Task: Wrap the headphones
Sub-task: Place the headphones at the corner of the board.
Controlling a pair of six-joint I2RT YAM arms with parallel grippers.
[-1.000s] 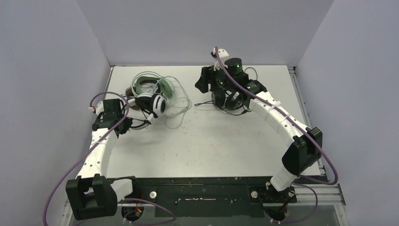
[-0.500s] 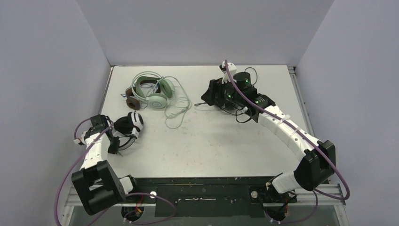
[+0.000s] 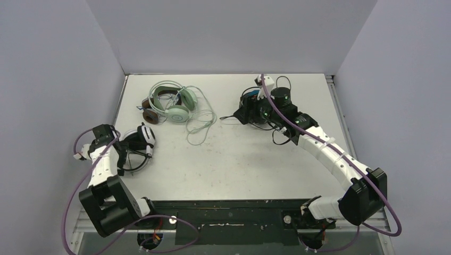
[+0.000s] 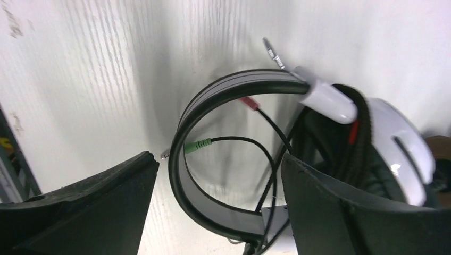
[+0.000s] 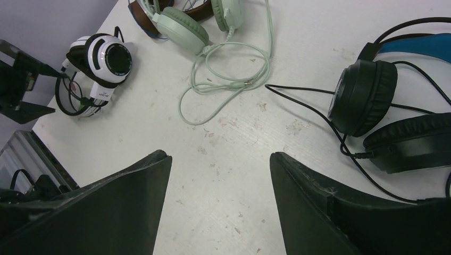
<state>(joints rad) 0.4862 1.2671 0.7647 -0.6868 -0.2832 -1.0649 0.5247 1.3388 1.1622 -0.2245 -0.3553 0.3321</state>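
Near the left edge of the white tabletop point(image 3: 239, 159), our left pincer point(image 4: 219, 158), wide and empty, straddles the white, black-striped headset point(image 4: 393, 133), whose stiff headband we judge the surest hold; the right pincer point(image 5: 219, 156) gapes empty.

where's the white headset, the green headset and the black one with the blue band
white headset point(image 5: 110, 58), right wrist view, on its round ear cup
green headset point(image 3: 178, 113), top view, on the front ear cup
black headset point(image 5: 362, 97), right wrist view, on the upper ear cup
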